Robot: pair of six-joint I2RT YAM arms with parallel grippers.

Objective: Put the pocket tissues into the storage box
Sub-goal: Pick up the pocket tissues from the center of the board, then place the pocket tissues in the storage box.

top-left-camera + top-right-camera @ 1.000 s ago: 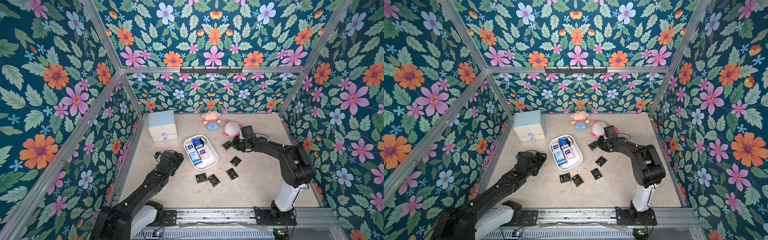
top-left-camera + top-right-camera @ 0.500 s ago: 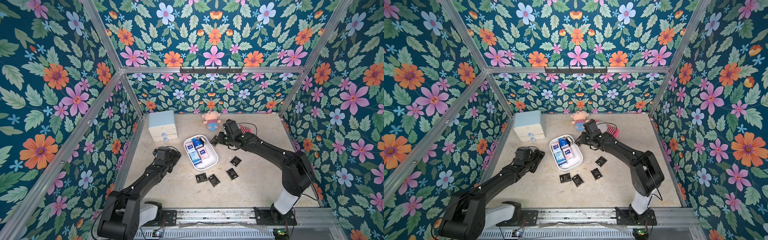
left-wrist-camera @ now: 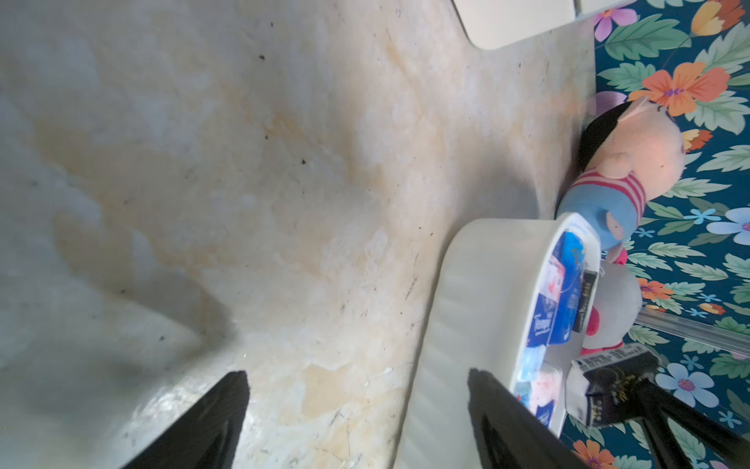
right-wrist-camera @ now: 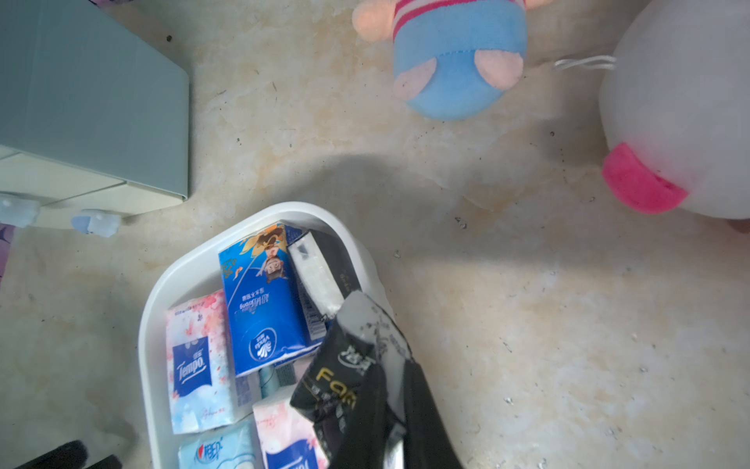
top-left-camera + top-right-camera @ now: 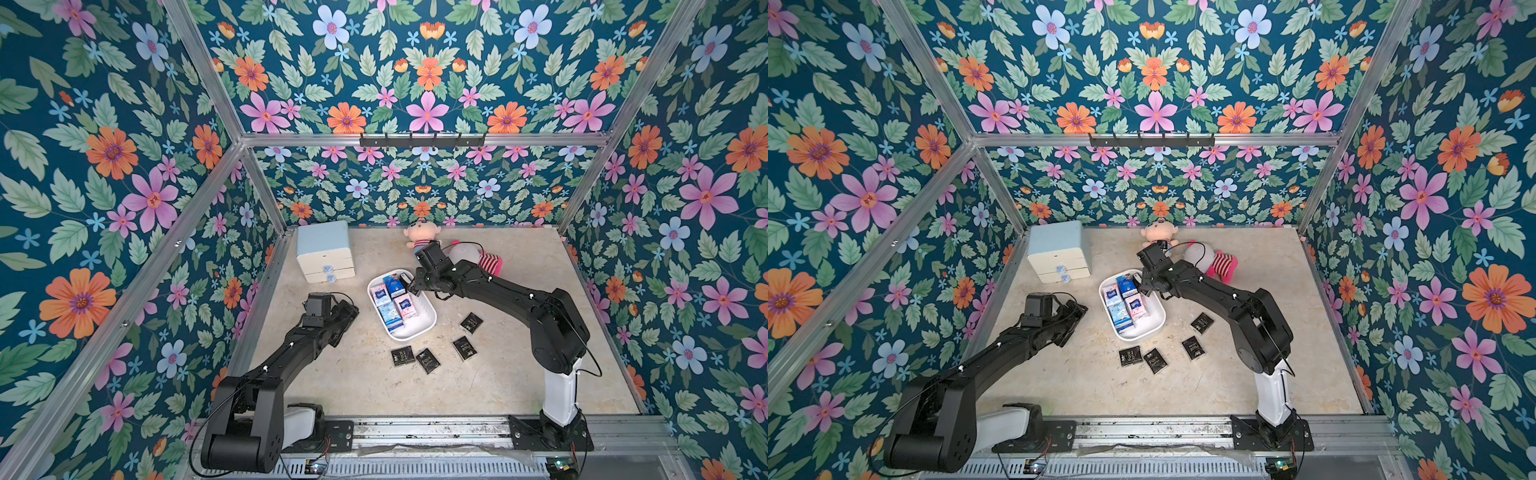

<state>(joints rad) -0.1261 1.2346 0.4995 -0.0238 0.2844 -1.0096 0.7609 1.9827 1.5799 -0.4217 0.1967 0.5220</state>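
Four black packets (image 5: 428, 360) lie loose up front. Left gripper (image 3: 357, 379) hangs spread wide, empty, just beside the box (image 5: 411, 333). Inside it, at least five packets, among them a pink Tempo (image 4: 192, 365) and a blue Vinda (image 4: 264, 300). Right gripper (image 5: 417, 286) pinches a fifth black packet (image 4: 349, 377), gold "Fa" lettering, over the far rim. Two dolls (image 5: 417, 237) lie beyond.

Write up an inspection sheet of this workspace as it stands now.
Surface: beige stone-look tabletop, speckled with dirt.
Job's things: storage box holds several coloured packets; four loose black packets lie on the tabletop beside it.
Clutter: two plush dolls, drawer cabinet.
Grippers: right gripper shut on another black packet at the box's rim; left gripper open, empty.
Cables: black cable loops off the right wrist.
Surroundings: floral walls, hook rail.
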